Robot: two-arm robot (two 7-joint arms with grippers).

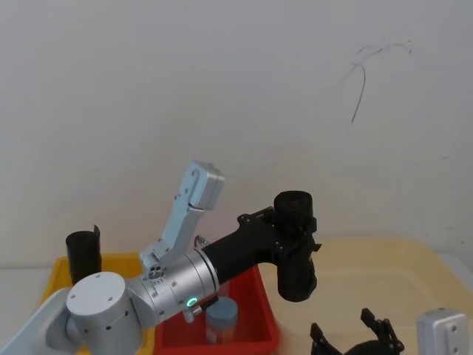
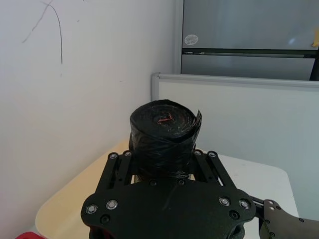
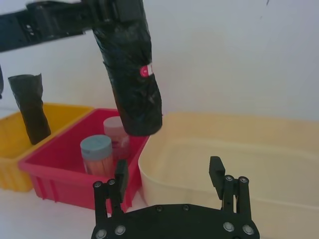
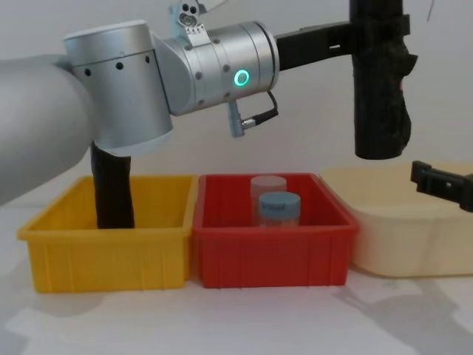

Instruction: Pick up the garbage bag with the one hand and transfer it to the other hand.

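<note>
Yellow bin (image 4: 111,244): slim black roll (image 4: 113,192) standing inside.
Red bin (image 4: 273,251): two capped jars (image 4: 279,208).
Left hand (image 2: 164,172): clamped round the garbage bag (image 4: 380,96) near its top. The bag hangs upright in the air, about where the red bin meets the cream tub (image 4: 399,237).
Right hand (image 3: 168,172): fingers spread, low over the tub.
Handling note: the right hand should take the bag's free lower half and close firmly before the left lets go.

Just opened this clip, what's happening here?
The left tool is shut on the garbage bag, holding it roughly upright in the air, above where the red bin meets the cream tub. The right tool sits open lower down over the tub, apart from the bag. The handover is not yet done.
</note>
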